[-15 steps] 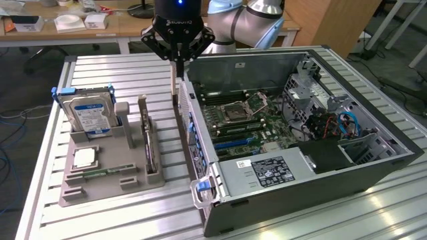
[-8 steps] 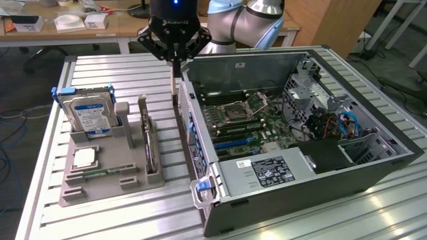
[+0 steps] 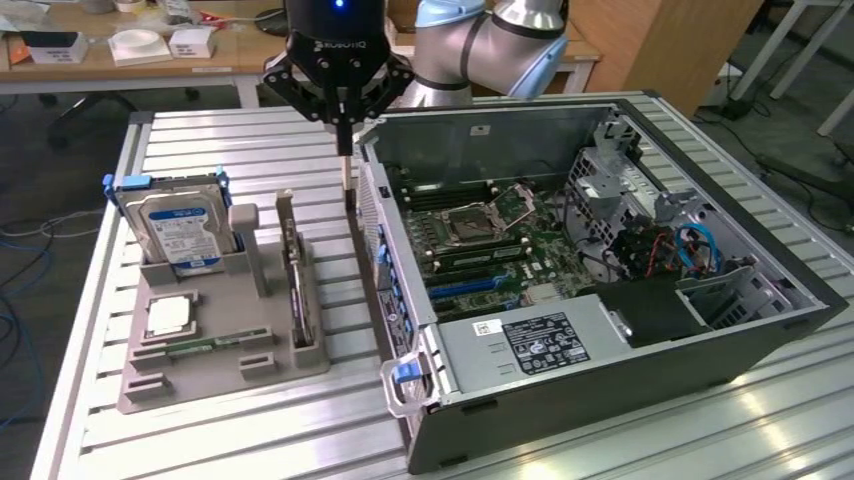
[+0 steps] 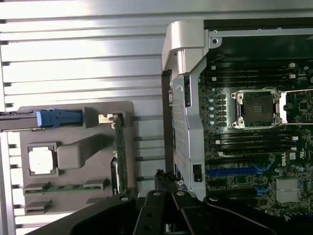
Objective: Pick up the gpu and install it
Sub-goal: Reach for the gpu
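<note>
The gpu stands on edge in a slot of the grey holder, a thin dark card with its silver bracket at the far end. In the wrist view the gpu runs along the holder's side nearest the computer. My gripper hangs above the strip of table between the holder and the open computer case, close to the case's near wall. Its fingers are pressed together with nothing between them. In the wrist view the gripper tips sit beside the case wall, apart from the gpu.
The holder also carries a hard drive with a blue-and-white label, a processor chip and a memory stick. The motherboard lies exposed inside the case. The slatted metal table has bare room behind the holder.
</note>
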`<action>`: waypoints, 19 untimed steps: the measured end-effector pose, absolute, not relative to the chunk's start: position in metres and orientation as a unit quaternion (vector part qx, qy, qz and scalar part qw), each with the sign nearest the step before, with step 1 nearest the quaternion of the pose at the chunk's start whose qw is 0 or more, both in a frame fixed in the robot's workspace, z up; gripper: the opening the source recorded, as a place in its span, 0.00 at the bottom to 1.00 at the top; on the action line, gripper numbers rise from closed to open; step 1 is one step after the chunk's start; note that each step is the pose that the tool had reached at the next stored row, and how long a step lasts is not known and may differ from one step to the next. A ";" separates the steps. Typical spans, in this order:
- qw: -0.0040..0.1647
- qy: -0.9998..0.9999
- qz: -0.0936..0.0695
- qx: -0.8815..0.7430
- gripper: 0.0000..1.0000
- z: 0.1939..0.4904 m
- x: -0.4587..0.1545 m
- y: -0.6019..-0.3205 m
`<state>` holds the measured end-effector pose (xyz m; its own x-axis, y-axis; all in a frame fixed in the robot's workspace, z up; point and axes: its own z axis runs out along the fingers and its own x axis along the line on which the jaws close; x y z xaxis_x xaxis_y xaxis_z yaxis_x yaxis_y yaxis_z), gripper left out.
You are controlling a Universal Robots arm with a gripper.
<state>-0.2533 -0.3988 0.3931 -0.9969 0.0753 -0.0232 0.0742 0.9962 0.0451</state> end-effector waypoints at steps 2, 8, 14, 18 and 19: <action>0.012 0.999 0.022 0.037 0.10 0.393 -0.256 -0.399; 0.013 0.999 0.022 0.037 0.10 0.393 -0.264 -0.399; 0.012 0.999 0.022 0.037 0.10 0.393 -0.271 -0.399; 0.012 0.999 0.022 0.037 0.10 0.393 -0.277 -0.399; 0.013 0.999 0.022 0.037 0.10 0.393 -0.279 -0.399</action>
<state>-0.2785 -0.3989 0.3930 -0.9969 0.0754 -0.0234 0.0743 0.9962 0.0451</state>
